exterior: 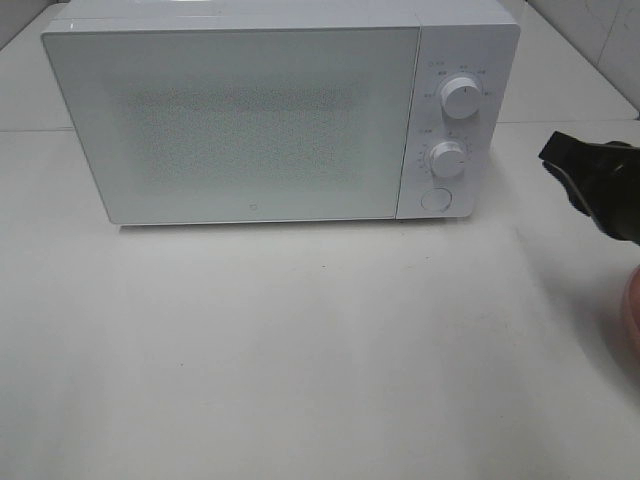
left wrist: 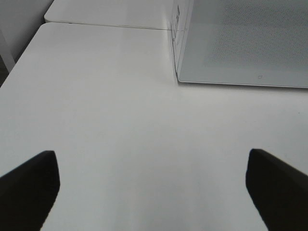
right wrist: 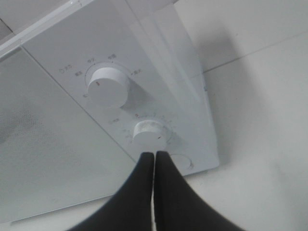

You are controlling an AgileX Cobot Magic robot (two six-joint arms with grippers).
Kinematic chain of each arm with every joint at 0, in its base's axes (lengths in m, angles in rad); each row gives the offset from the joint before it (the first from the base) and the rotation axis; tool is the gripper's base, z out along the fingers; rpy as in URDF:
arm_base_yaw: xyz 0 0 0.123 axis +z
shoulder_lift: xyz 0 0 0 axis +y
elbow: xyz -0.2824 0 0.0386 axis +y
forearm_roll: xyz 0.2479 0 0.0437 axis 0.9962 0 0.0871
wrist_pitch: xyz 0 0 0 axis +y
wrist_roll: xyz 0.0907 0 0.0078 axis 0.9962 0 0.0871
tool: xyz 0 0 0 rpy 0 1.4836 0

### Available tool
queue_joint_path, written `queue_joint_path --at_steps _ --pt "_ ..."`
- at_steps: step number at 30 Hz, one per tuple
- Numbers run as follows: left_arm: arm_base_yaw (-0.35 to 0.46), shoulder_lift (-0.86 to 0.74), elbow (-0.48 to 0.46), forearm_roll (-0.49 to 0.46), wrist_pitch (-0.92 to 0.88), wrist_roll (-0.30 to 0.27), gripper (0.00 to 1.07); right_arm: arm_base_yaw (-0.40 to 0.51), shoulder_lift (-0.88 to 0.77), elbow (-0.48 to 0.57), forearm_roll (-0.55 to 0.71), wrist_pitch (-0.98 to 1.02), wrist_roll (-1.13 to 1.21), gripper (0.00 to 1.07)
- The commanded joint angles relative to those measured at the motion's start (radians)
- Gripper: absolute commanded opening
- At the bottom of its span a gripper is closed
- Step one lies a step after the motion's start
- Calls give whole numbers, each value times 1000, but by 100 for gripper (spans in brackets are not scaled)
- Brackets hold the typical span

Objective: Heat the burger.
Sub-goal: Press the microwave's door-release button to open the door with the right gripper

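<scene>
One microwave (exterior: 250,120), two knobs (exterior: 460,97), one round button (exterior: 436,199), one pink plate (exterior: 632,310).

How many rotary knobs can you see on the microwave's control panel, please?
2. The upper knob sits near the top of the control panel on the microwave; the lower knob is directly below it, just above the round button. None appears hidden.

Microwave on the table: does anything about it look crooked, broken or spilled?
Nothing stands out. The microwave sits flat on the table, its door shut flush, upper knob and lower knob in place, no cracks or spills showing.
</scene>
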Motion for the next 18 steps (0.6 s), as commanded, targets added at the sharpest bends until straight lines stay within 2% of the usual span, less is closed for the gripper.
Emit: queue_joint_path --at_steps 1,3,6,9,12,14,18 --pt "1 -21 2 -6 -8 -1 98 44 23 3 39 -21 86 0" --pt "1 -21 2 -6 -8 -1 98 99 58 3 106 -35 162 0" --pt "1 -21 2 -6 -8 -1 98 117 72 3 134 -45 187 0" --pt "1 -21 2 -6 -8 -1 98 194 143 3 233 -95 326 0" --pt "1 -21 2 -6 -8 -1 98 206 155 3 248 -100 368 0" --pt "1 -21 2 -6 -8 -1 98 252 215 3 291 -131 637 0" --pt "1 -21 2 -6 -8 -1 98 261 263 3 298 -177 788 0"
